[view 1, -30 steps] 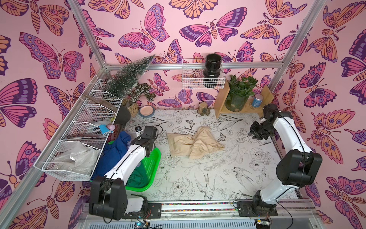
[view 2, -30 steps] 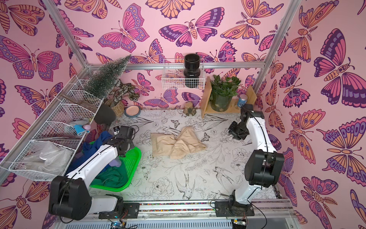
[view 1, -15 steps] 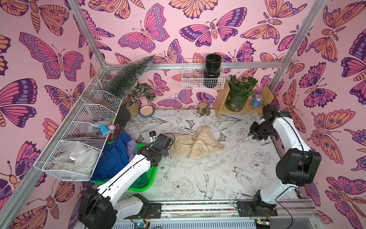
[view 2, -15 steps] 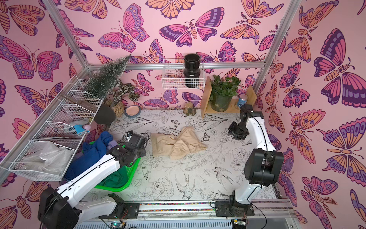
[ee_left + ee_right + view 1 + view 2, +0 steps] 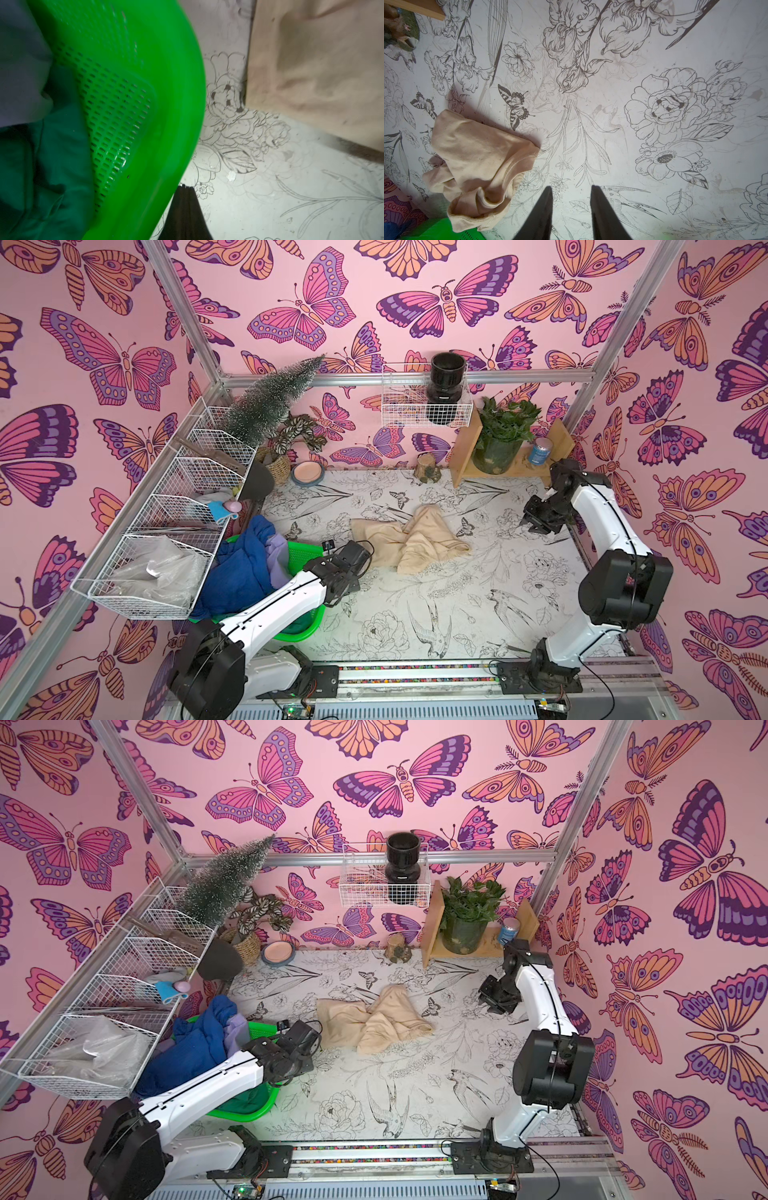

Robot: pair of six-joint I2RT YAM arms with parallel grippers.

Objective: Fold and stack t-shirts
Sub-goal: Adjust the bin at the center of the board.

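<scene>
Left wrist view: left gripper (image 5: 184,188) pressed together, empty, beside green basket (image 5: 162,104). Crumpled beige t-shirt (image 5: 311,72) lies just ahead of its tips on the table (image 5: 270,197), long axis running toward right gripper (image 5: 571,187), which is part-spread, empty, well apart. Left arm nearer.

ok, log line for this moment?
beige t-shirt: crumpled on table, unfolded | blue t-shirt, lavender t-shirt, dark green t-shirt: piled in green basket | left gripper: shut, empty, beside green basket | right gripper: open, empty
</scene>
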